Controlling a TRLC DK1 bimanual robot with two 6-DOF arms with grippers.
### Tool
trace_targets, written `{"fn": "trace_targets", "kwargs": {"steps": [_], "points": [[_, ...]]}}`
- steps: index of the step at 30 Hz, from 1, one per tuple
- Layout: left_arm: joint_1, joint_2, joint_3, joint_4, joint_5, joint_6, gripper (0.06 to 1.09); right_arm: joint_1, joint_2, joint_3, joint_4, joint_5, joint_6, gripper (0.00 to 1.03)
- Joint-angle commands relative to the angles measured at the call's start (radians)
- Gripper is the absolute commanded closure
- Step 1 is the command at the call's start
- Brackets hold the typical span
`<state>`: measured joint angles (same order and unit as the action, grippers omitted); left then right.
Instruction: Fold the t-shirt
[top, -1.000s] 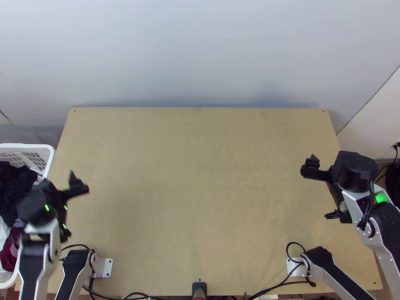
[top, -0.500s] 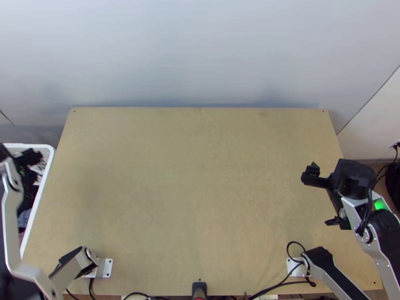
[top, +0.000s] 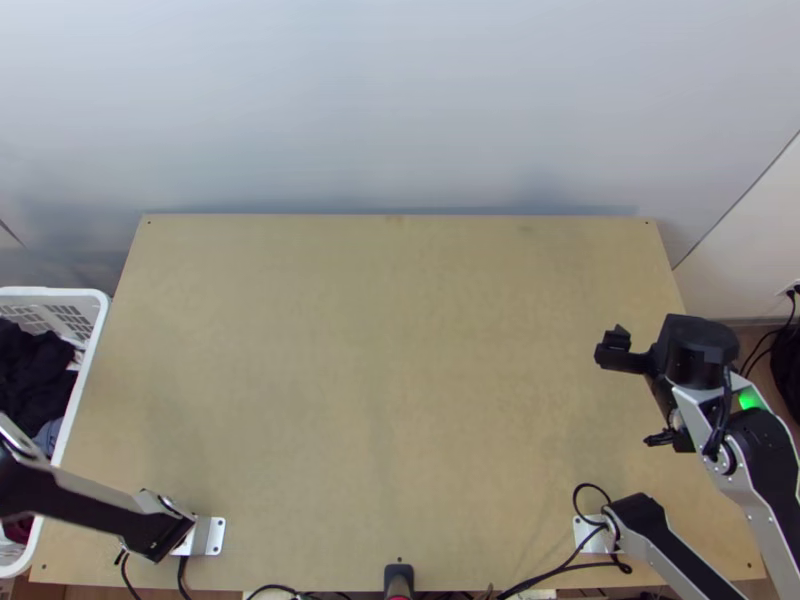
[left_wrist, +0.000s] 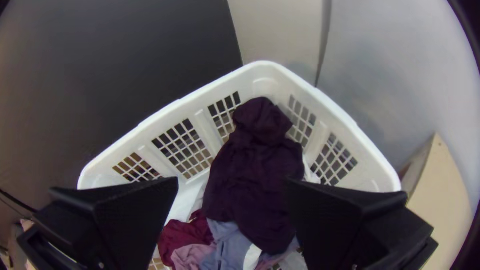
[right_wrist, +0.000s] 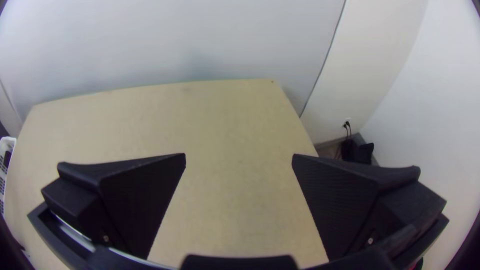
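Left arm has swung outward; left gripper faces basket, right gripper hovers above worktop, both jaws wide apart, empty

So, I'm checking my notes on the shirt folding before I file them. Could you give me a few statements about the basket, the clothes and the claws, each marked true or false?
1. The basket stands beside the table. True.
2. The dark cloth lies bunched in the basket. True.
3. Both claws are shut. False: the left claw and the right claw are both open.
4. The left claw points toward the basket. True.
5. The right claw is above the basket. False: the right claw is above the table.
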<state>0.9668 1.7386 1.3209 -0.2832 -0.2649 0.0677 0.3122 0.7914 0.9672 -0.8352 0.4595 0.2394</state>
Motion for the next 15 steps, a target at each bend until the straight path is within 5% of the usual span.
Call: {"fn": "trace_targets", "kwargs": {"steps": [1,15], "points": [[0.072,0.272,0.11,0.107,-0.008,-0.011,0.1,0.004,0.016,0.007,-0.056,0.004,-0.009,0.04],[0.059,0.725,0.469,0.018,-0.008,-0.112,0.11,0.01,0.031,0.019,-0.171,0.016,-0.04,0.04]]}}
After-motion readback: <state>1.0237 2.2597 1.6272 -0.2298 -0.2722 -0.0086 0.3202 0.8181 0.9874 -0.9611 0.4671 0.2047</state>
